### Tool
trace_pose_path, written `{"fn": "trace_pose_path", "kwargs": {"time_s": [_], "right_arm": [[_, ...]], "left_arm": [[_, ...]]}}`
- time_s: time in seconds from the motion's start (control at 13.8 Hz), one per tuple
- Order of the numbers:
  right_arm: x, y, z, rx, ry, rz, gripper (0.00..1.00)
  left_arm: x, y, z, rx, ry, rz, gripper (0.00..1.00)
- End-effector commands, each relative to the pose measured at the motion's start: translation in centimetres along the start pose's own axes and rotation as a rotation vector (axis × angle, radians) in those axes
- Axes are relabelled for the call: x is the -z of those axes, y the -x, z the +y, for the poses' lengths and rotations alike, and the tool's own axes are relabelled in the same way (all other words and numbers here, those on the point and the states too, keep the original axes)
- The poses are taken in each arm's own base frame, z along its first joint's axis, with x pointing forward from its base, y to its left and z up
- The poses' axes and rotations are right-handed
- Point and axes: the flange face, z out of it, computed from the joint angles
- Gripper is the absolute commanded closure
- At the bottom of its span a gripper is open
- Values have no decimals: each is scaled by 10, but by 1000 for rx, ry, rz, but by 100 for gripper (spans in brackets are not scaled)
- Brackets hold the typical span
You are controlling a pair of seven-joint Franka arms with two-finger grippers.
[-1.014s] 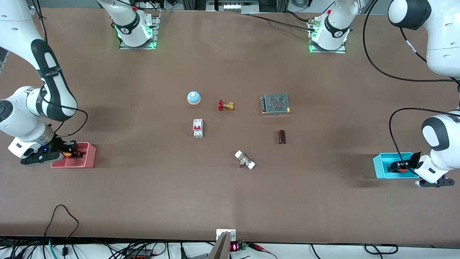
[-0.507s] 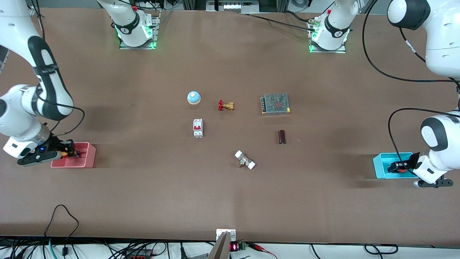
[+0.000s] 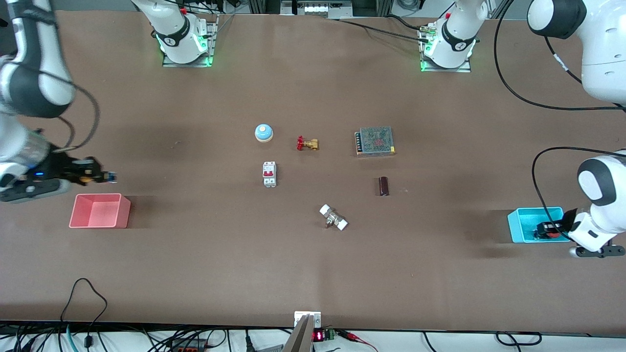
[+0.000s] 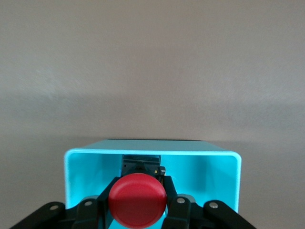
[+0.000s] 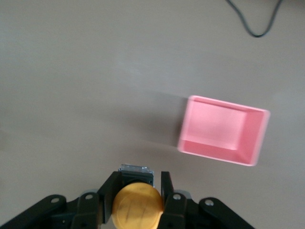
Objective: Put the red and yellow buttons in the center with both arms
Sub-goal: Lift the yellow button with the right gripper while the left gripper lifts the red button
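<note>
Front view shows the white-capped fitting [image 3: 333, 217] nearest the camera among the things mid-table, then the dark cylinder [image 3: 384, 186] and the white breaker [image 3: 269, 174], then the brass valve [image 3: 307, 143], the blue bell [image 3: 263, 132] and the mesh-topped box [image 3: 375, 141] farthest off. At my left arm's end of the table, my left gripper [image 3: 547, 230] is down inside the cyan bin [image 3: 521, 225], fingers clamped on the black body of the red button [image 3: 551, 233]; my left wrist view has its round cap [image 4: 137, 200] between my fingers [image 4: 177, 210], low within the bin's walls [image 4: 224, 176]. At my right arm's end, my right gripper [image 3: 93, 177] is up in the air over bare table just beside the pink bin [image 3: 100, 211], on the side toward my bases, closed on the yellow button [image 3: 87, 180]. My right wrist view shows its cap [image 5: 137, 206] held between my fingers [image 5: 167, 191], with the pink bin [image 5: 223, 130] below on the table.
</note>
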Motion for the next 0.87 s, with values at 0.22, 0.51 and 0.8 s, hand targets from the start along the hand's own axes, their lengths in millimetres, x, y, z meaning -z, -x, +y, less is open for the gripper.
{"fn": "trace_pose_path", "kwargs": {"time_s": [0.22, 0.51, 0.8], "right_arm": [[-108, 10, -114, -106, 82, 53, 83], [-161, 24, -163, -102, 147, 72, 82], [-176, 28, -197, -155, 135, 78, 82]], "left_arm": [[60, 14, 3, -1, 19, -46, 59], [100, 50, 36, 3, 38, -122, 60], [109, 86, 113, -26, 37, -182, 60]]}}
